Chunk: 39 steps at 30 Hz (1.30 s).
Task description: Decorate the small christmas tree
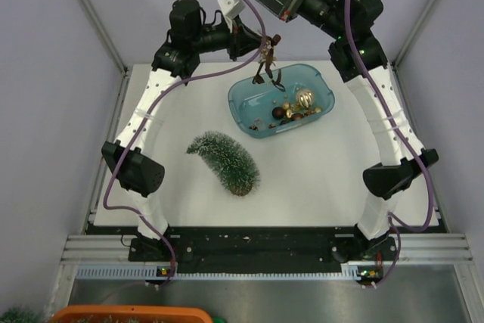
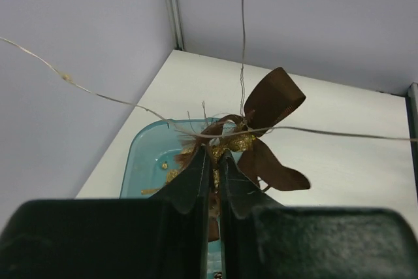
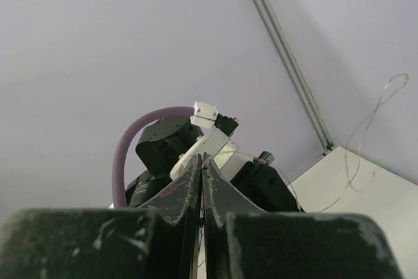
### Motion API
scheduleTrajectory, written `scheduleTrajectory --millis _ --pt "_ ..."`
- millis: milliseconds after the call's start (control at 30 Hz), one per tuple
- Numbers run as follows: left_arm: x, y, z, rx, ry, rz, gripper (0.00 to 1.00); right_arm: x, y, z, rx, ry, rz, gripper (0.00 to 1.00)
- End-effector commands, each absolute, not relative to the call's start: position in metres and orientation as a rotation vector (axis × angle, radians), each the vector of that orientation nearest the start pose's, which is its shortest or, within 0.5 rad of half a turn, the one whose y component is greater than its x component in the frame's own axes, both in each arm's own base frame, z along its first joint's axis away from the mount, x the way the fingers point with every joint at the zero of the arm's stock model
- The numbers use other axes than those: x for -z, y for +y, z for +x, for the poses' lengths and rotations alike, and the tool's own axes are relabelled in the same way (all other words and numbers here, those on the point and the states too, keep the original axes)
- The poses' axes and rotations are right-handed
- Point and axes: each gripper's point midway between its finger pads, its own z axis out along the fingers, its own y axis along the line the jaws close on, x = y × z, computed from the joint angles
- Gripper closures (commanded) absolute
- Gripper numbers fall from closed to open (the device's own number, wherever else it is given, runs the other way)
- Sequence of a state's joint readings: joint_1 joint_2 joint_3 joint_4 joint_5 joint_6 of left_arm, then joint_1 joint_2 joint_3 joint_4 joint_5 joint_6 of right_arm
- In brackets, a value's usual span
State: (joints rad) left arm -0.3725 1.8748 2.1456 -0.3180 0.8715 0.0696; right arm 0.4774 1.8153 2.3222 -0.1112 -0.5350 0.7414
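On the left half of the white counter point(image 1: 318, 172), the small christmas tree point(image 1: 224, 161), a dark green bristle cone with frosted tips, lies on its side. Its tip points left and its round base faces the near edge, clear of both arms.

Up and to its right, the left tool point(image 2: 215, 159) hangs in the air over the far-left rim of the translucent blue oval tray point(image 1: 243, 104). Its fingers are pressed together on a brown ribbon bow point(image 2: 271, 106) with a gold glitter centre. From the bow thin pale wire point(image 2: 98, 94) runs out to both sides and upward.

In the tray lie a gold ball ornament point(image 1: 304, 98) and several small dark and gold pieces, well apart from the tree.

Further right and higher, the right tool point(image 3: 202, 161) faces the left arm's wrist, its fingers closed to a sliver. A strand of wire passes by their tips, but whether it is pinched cannot be told.
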Motion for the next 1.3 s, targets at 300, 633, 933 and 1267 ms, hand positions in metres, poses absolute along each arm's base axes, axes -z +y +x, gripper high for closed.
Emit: scheduleTrajectory --millis 300,633,933,1267 --pt "-0.436 -0.309 0.421 0.871 1.297 1.06 1.0 -0.616 0.303 0.368 -1.38 1.221 -0.352 1.0" --pt "-0.375 -0.293 0.448 0.666 1.419 1.071 1.0 -0.626 0.27 0.385 -1.35 1.207 -0.292 1.0" --pt "-0.374 -0.273 0.482 0.456 1.451 0.974 0.57 -0.628 0.257 0.389 -1.314 1.199 -0.276 1.0" --pt "-0.394 -0.257 0.458 0.418 1.416 0.938 0.01 -0.659 0.231 0.378 -1.28 1.12 -0.261 1.0"
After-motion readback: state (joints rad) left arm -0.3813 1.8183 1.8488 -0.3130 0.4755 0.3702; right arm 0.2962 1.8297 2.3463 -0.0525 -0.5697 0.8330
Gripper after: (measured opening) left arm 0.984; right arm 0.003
